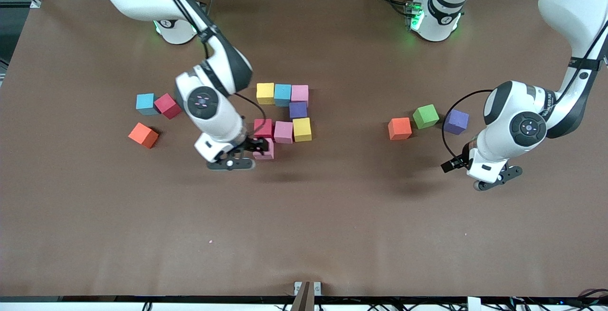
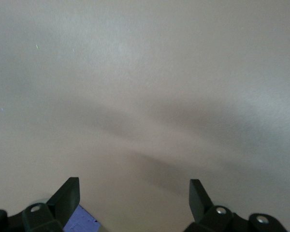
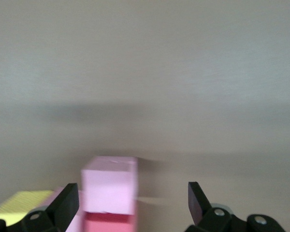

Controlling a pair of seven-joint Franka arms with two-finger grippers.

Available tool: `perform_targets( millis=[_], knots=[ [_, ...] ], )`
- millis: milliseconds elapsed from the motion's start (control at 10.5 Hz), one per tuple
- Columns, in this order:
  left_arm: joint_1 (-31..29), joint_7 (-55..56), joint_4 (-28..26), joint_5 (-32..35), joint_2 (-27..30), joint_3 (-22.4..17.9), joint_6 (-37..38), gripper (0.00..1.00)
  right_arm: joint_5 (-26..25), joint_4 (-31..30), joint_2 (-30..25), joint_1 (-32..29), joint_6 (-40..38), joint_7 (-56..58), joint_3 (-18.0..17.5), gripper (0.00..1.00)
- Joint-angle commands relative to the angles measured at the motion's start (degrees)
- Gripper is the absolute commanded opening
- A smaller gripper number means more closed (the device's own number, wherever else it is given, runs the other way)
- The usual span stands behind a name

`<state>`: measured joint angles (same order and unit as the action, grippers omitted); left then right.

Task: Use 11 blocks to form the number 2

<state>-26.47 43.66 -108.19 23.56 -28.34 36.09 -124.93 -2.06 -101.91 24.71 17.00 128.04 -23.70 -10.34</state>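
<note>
On the brown table [image 1: 332,216] the half-built number 2 [image 1: 284,111] sits mid-table — right end effector [image 1: 259,152] open and empty at its newest pink block [image 1: 266,152], left end effector [image 1: 496,178] open, waiting — light, soft foam, best pinched on flat sides.

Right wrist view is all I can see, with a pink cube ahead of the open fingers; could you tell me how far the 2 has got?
Observer: The number 2 has eight cubes. Your pink cube starts the fourth row, nearer the front camera than the red cube, with the right gripper over it.
Operator: Are there any spares?
Observer: Six. A blue cube, a crimson cube and an orange cube lie toward the right arm's end. Another orange cube, a green cube and a loose purple cube lie toward the left arm's end.
Operator: And the left arm?
Observer: The left gripper hovers, fingers open, over bare table beside the loose purple cube.
</note>
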Motion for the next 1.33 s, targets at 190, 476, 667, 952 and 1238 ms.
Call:
perform_targets(
  millis=[190, 476, 667, 952, 1238],
  knots=[
    [-0.42, 4.65, -2.81, -0.61, 1.01, 2.56, 0.65, 1.00, 0.75, -11.64, -9.85, -12.42, -3.30, 21.55, -1.70, 1.00],
    [-0.25, 12.66, -3.60, -0.62, 0.66, 7.93, 1.01, 1.00, 0.48, -17.60, -12.93, -25.40, -6.57, 37.90, -2.05, 1.00],
    [-0.42, 13.90, -4.82, -0.71, 0.92, 9.95, 1.01, 1.00, 0.48, -19.28, -13.03, -30.52, -6.41, 38.91, -1.79, 1.00],
    [-0.60, 13.56, -7.20, -0.62, 1.09, 10.75, 0.31, 1.00, -1.54, -24.19, -12.85, -33.25, -1.32, 51.24, -1.87, 1.00],
    [-1.13, 14.08, -12.46, -0.44, 3.19, 10.75, -8.19, 1.00, -1.63, -30.80, -12.50, -35.46, 9.04, 71.29, -1.87, 1.00]
  ],
)
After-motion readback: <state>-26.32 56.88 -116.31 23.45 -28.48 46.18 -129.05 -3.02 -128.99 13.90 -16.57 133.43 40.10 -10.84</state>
